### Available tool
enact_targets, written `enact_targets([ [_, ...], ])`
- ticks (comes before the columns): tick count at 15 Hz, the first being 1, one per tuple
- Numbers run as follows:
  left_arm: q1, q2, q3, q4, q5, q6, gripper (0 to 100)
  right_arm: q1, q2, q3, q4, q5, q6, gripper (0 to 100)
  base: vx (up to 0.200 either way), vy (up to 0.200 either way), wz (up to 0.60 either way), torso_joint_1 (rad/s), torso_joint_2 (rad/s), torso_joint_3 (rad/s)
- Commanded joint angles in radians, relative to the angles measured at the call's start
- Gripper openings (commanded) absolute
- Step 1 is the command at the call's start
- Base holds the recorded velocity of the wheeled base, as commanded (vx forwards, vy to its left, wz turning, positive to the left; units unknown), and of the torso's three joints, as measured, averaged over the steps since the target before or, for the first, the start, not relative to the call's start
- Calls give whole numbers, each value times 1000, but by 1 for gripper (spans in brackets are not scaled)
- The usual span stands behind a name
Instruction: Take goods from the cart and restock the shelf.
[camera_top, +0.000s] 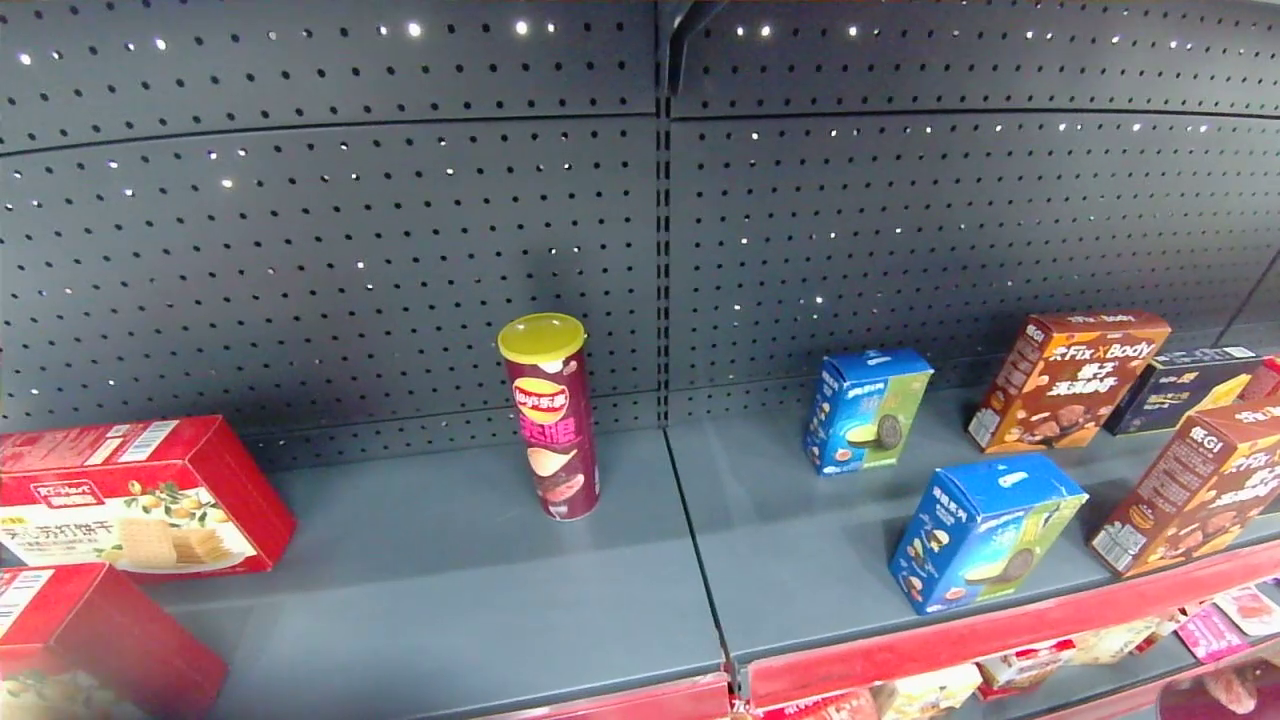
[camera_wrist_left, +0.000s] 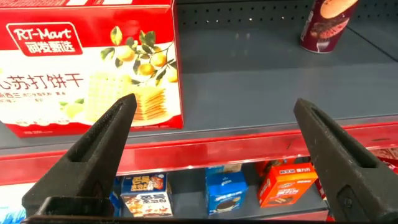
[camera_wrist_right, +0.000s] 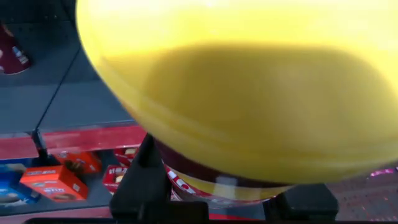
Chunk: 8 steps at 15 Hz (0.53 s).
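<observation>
A maroon chips can (camera_top: 548, 420) with a yellow lid stands upright near the middle of the grey shelf (camera_top: 450, 570); it also appears as the can (camera_wrist_left: 326, 25) beyond my left gripper. My left gripper (camera_wrist_left: 214, 102) is open with nothing in it, just in front of the shelf's red front edge (camera_wrist_left: 205, 149), facing a red cracker box (camera_wrist_left: 87, 62). My right gripper (camera_wrist_right: 224, 186) is shut on a second chips can (camera_wrist_right: 249, 81), whose yellow lid is close to the camera. It is held in front of the shelf edge (camera_wrist_right: 74, 140).
Two red cracker boxes (camera_top: 120, 500) sit at the shelf's left. Two blue cookie boxes (camera_top: 865, 410) and brown-orange snack boxes (camera_top: 1065, 380) stand on the right half. The lower shelf holds more boxes (camera_wrist_left: 286, 183). Open shelf surface lies around the standing can.
</observation>
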Motion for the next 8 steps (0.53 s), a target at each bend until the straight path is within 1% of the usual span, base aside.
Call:
enact_targets([
  [1, 0, 1, 0, -1, 0, 0, 100, -44, -4, -25, -1, 11, -2, 0, 0, 0, 0, 0, 0, 0],
  [2, 0, 1, 0, -1, 0, 0, 100, -50, -7, -45, 9, 14, 0, 0, 0, 0, 0, 0, 0, 0],
  [3, 0, 1, 0, -1, 0, 0, 100, -33, -16, -83, 47, 20, 8, 0, 0, 0, 0, 0, 0, 0],
  [5, 0, 1, 0, -1, 0, 0, 100, -1, -37, -88, 78, 25, 8, 0, 0, 0, 0, 0, 0, 0],
  [8, 0, 1, 0, -1, 0, 0, 100, 2, -27, -85, 82, 32, 6, 0, 0, 0, 0, 0, 0, 0],
])
